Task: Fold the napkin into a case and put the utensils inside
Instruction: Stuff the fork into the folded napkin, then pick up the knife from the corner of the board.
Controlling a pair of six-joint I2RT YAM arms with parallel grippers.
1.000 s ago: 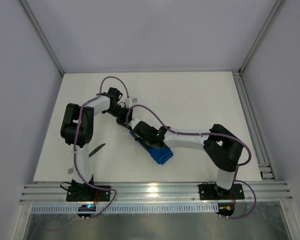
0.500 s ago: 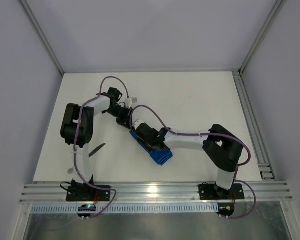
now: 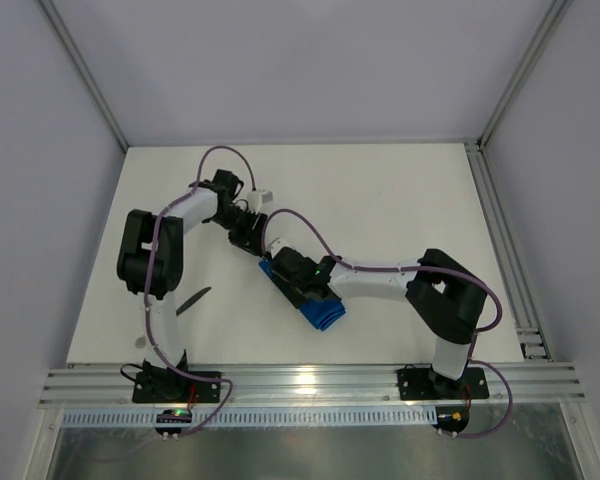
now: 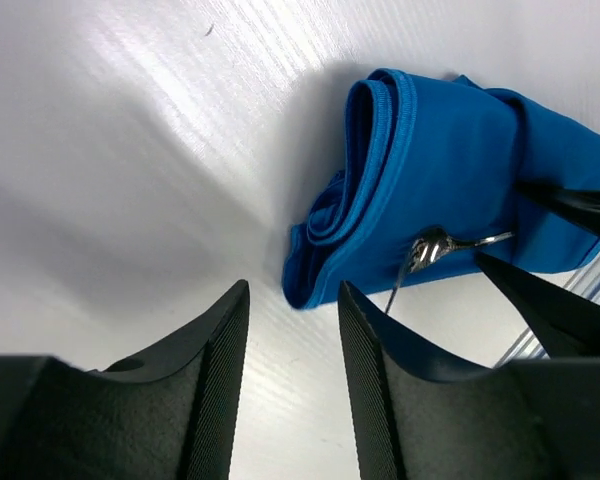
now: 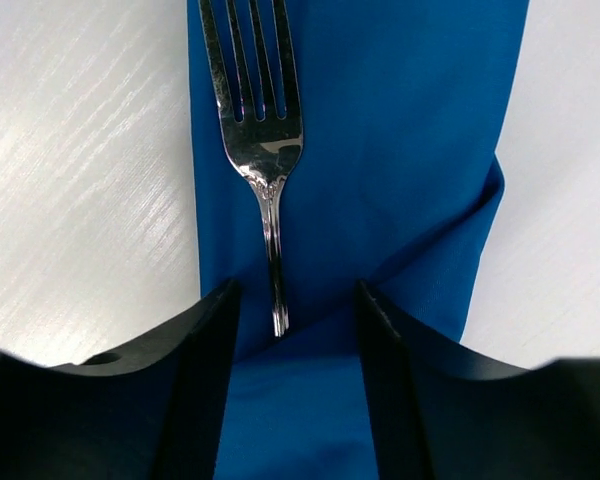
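1. Top external view: the case (image 3: 320, 312) is seen lying on the table (image 3: 400, 200), its long axis running diagonally from far-left to near-right. The right gripper (image 3: 292, 272) is held directly over its far half. The left gripper (image 3: 248, 235) is placed just beyond its far-left end. The knife-like piece (image 3: 193, 300) lies well apart to the left, and the left arm is judged the nearer to it.

2. Left wrist view: the left gripper (image 4: 293, 300) is seen with its jaws parted and nothing between them. The rolled end of the case (image 4: 430, 150) lies ahead and to the right, untouched. The fork (image 4: 435, 245) is glimpsed on the cloth between the right gripper's fingers (image 4: 540, 300).

3. Right wrist view: the right gripper (image 5: 295, 305) is spread wide and nothing is clamped. The fork (image 5: 265, 150) is laid along the length of the case (image 5: 400, 120), tines pointing away and handle end pointing into the gap between the jaws. The handle end reaches a fold edge; whether it is tucked beneath cannot be told. Any seating move is judged to run along this axis.
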